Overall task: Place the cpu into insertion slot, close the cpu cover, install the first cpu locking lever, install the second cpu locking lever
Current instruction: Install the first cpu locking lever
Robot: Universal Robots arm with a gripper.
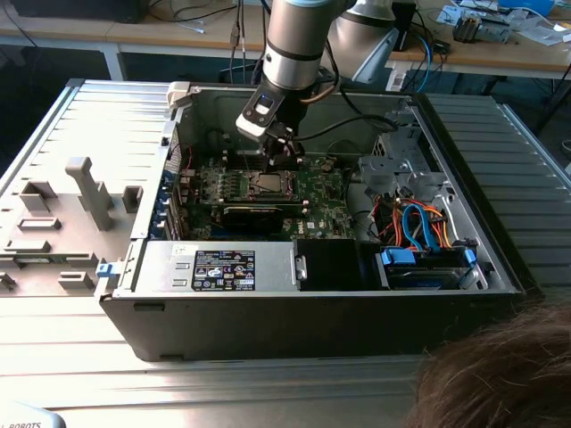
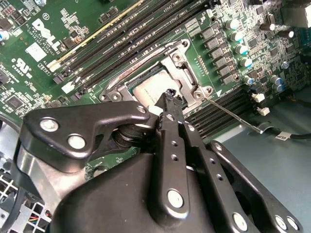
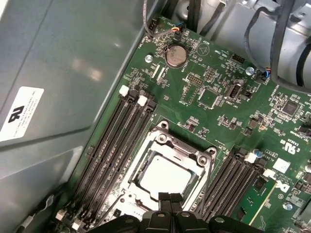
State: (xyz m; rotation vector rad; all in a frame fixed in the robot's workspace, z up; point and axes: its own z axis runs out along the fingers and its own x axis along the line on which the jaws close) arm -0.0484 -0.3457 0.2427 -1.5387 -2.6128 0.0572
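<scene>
- Straight under my gripper (image 3: 170,196), its fingers pressed together, the cpu cover (image 3: 187,145) lies flat around the cpu (image 3: 165,175).
- Low memory slots (image 3: 116,145) run along both sides of my fingers.
- A thin locking lever (image 2: 228,112) juts out sideways near my tip.
- Beyond one bank of slots, the grey case wall (image 3: 58,63) rises steeply.

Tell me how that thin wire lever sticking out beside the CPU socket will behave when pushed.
The lever is a slim bare metal rod, so it will probably flex springily rather than stay rigid. Its smooth round surface might let the shut pincer slip off. One end meets the insertion slot frame, so it likely pivots there instead of sliding.
</scene>
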